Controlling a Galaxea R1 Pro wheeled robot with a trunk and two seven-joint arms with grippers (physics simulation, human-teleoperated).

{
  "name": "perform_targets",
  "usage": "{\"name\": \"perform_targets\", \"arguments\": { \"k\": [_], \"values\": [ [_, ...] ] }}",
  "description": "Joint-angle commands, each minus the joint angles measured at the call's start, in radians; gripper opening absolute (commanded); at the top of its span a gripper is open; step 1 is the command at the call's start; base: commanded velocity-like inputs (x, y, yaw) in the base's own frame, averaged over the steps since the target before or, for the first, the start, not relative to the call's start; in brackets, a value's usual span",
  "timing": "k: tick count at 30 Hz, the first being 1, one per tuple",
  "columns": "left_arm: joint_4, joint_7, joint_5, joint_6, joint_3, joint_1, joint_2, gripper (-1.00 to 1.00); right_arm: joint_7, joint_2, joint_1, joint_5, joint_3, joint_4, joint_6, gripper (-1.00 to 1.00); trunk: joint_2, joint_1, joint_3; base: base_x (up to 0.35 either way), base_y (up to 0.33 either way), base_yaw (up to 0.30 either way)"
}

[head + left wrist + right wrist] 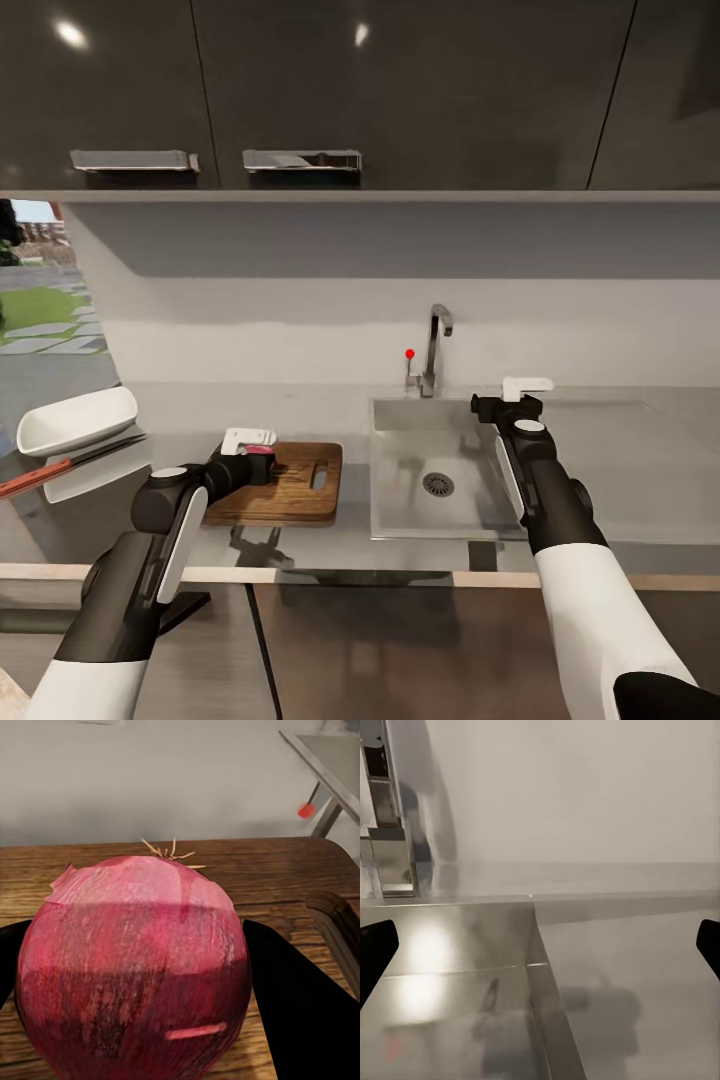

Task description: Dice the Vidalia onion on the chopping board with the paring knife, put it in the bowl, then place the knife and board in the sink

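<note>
The Vidalia onion [135, 967] is a round bulb with papery pinkish-red skin, fine vertical streaks, a lifted flake of skin on one side and dry root fibres at its crown. It sits over the chopping board [290, 490], a rectangular brown wooden slab with visible grain, rounded corners and an oblong handle slot near its sink-side end. The left gripper [258, 452] is clamped on the onion: in the left wrist view a dark finger [300, 1005] presses against each flank of the bulb. Whether the onion touches the board surface cannot be determined.

The left arm reaches forward, bent at the elbow, with the wrist over the board's left portion. The right arm extends nearly straight, its gripper [512, 398] at the rear right corner of the sink [400, 500], jaws spread wide apart and empty.

The sink is a rectangular stainless-steel basin with a round drain and a chrome tap [435, 350] with a red knob. The grey countertop [640, 470] is bare to the right of the basin. To the left, the white bowl [75, 420] lies near the countertop's end, with the red-handled paring knife [70, 465] just in front of it.
</note>
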Motion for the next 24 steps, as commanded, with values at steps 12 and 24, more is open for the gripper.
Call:
{"name": "perform_targets", "arguments": {
  "k": [12,24],
  "values": [
    [-0.001,0.001,0.005,0.005,-0.001,-0.001,0.001,-1.00,0.002,0.001,-0.001,0.008,-0.001,-0.001,0.008,1.00,-0.001,0.000,-0.010,0.000,0.000,0.000],
    [-0.001,0.001,0.004,0.005,0.001,-0.001,0.001,-1.00,0.002,0.001,-0.001,0.009,-0.001,-0.001,0.006,1.00,-0.001,0.000,-0.021,0.000,0.000,0.000]
  ]
}}
